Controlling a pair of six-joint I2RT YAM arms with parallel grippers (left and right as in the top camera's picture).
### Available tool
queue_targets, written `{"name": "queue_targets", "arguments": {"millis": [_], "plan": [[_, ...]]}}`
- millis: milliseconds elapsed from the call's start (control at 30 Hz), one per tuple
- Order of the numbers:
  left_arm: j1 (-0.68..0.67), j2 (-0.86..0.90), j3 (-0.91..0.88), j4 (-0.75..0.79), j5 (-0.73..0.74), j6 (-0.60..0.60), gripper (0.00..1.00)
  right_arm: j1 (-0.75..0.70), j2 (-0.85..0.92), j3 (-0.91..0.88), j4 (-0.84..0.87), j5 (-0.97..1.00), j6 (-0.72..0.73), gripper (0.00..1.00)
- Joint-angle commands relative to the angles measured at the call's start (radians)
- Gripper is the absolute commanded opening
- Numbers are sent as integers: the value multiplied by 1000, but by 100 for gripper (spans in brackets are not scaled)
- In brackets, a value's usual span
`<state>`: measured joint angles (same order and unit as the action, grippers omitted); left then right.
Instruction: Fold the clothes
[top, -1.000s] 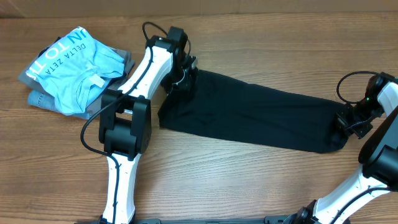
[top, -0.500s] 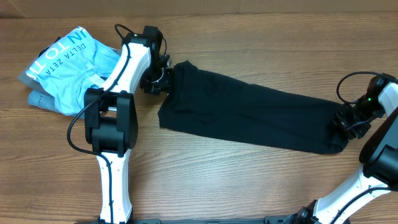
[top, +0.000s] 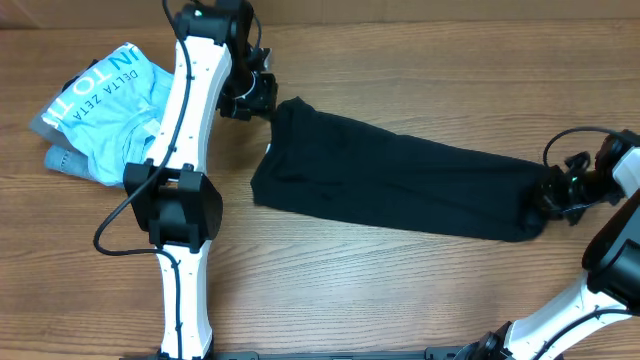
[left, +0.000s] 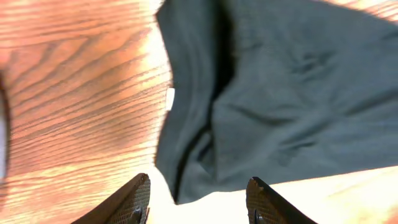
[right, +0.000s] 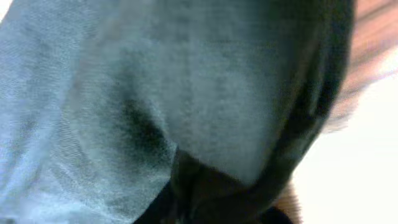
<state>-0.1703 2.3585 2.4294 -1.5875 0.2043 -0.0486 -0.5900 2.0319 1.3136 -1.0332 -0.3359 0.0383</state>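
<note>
A long black garment (top: 400, 185) lies stretched across the middle of the wooden table. My left gripper (top: 255, 97) is open and empty, just left of the garment's upper left corner. In the left wrist view the open fingers (left: 199, 205) frame the garment's collar edge (left: 199, 106), apart from it. My right gripper (top: 553, 195) is at the garment's right end and closing on it. In the right wrist view the dark cloth (right: 217, 81) fills the frame and hides the jaws.
A pile of light blue clothes (top: 120, 110) with white lettering lies at the far left of the table. The left arm's elbow (top: 180, 210) stands just left of the garment's lower left corner. Bare wood (top: 380, 290) shows in front of the garment.
My left gripper has let go of the garment's upper left corner and moved left and away from it. The garment's left end has settled flat. The right gripper is closing again on the right end.
</note>
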Motion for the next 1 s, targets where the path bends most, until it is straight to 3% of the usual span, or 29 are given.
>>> {"name": "queue_targets", "arguments": {"millis": [0, 267, 500, 767, 967], "plan": [[-5, -19, 106, -54, -6, 47, 53, 11, 39, -16, -29, -93, -55, 4], [-5, -20, 148, -97, -108, 53, 52, 11, -126, 154, -179, 43, 45, 4], [0, -33, 151, -102, -101, 43, 50, 54, -256, 175, -183, 5, 74, 4], [19, -165, 154, -91, -47, 34, 54, 325, -304, 172, -188, -58, 79, 4], [19, -243, 154, -91, -51, 34, 58, 582, -302, 144, -105, -16, 208, 4]]}}
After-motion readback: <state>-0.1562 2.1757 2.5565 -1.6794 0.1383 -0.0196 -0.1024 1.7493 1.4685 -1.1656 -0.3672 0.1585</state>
